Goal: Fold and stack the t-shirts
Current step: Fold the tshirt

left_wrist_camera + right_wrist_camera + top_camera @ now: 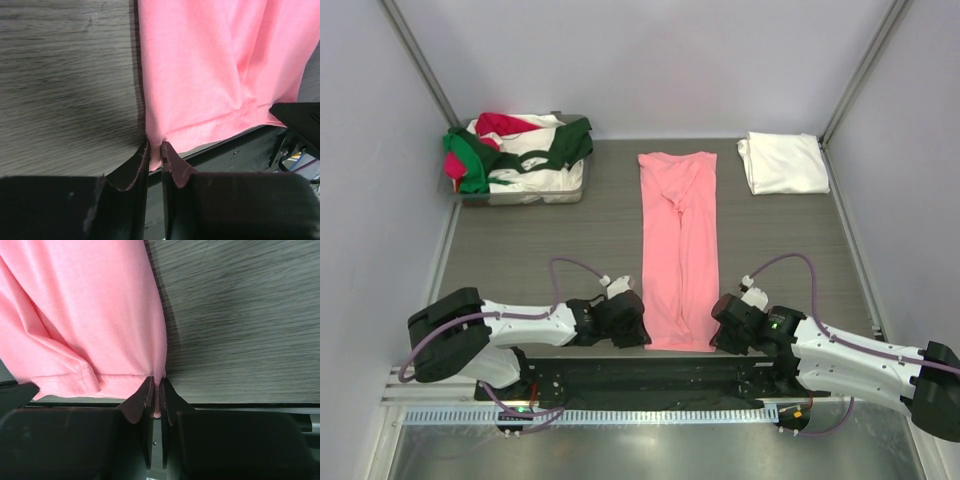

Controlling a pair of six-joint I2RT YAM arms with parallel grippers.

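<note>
Pinching pink shirt (678, 250) hem corners w/ left tool (155, 151); right tool (156, 386).

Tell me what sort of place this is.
Likely a robot lab cell: plain white walls box in a wood-grain table, and the left gripper and right gripper each pinch a hem corner of the salmon-pink t-shirt.

no readable text, label, brand or number anywhere; pink t-shirt (678, 250) plain, no print.
</note>
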